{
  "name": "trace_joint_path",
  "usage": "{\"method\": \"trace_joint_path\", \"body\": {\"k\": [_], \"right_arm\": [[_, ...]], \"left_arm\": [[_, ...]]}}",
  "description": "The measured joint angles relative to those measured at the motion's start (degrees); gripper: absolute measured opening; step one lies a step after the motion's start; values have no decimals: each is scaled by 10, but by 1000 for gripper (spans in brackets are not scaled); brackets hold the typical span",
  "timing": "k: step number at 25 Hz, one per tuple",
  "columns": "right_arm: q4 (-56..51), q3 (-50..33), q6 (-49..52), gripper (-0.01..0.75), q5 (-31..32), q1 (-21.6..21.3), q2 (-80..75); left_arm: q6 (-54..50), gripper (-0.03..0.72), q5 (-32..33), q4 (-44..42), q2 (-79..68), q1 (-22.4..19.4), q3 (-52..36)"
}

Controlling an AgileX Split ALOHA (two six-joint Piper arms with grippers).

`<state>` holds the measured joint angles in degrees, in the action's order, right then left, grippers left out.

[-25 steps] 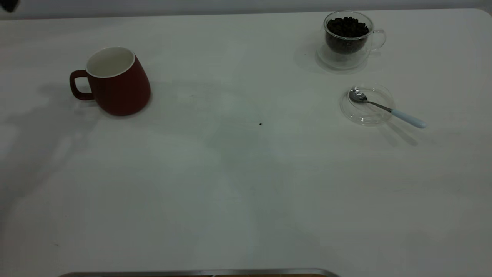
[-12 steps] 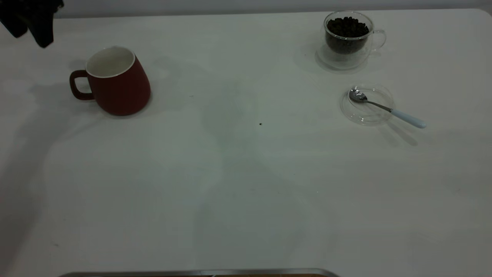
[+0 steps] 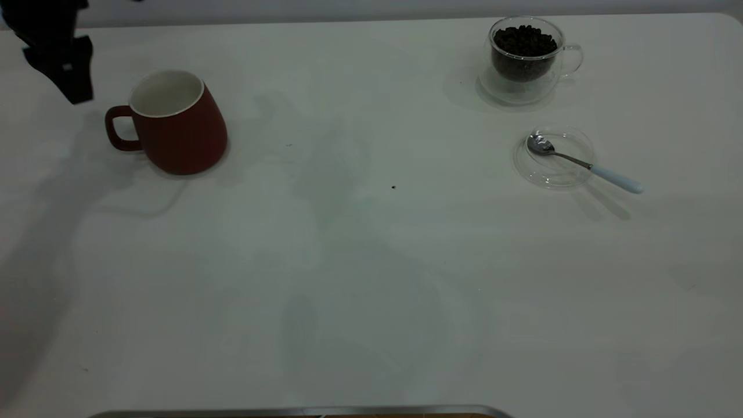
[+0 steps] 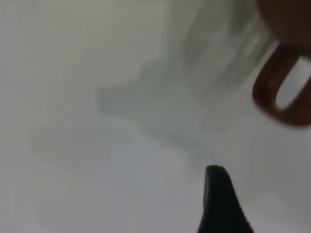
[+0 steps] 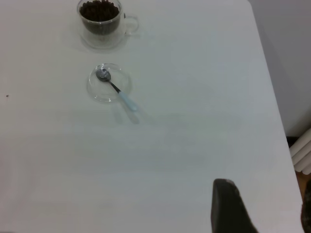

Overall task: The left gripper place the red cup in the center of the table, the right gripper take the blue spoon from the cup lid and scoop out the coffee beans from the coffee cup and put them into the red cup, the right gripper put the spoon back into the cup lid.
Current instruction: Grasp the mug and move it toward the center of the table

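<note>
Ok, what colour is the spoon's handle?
Pale blue-white; the blue spoon has a shiny silver bowl resting in the cup lid. Exterior view shows it best.

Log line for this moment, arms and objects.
left gripper: near red cup handle, not gripping | right gripper: away from blue spoon | spoon on cup lid | coffee beans in coffee cup

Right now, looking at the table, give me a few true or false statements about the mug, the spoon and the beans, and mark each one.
1. The red mug lies tipped on its side. False: it stands upright, handle toward the left end effector.
2. The spoon has its bowl in the glass lid. True.
3. The coffee beans are in the red mug. False: they fill the glass cup; the mug shows an empty white inside.
4. The left end effector grips the mug handle. False: it is apart from it.
5. The spoon handle overhangs the lid. True.
</note>
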<state>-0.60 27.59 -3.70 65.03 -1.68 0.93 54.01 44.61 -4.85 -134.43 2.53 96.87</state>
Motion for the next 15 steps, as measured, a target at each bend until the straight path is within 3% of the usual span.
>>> {"method": "trace_joint_path", "body": {"k": [9, 15], "right_arm": [[0, 0, 0, 398, 0, 0, 0], [0, 0, 0, 398, 0, 0, 0]], "left_arm": [[248, 516, -6, 117, -14, 0, 1], [302, 516, -12, 140, -30, -1, 1]]}}
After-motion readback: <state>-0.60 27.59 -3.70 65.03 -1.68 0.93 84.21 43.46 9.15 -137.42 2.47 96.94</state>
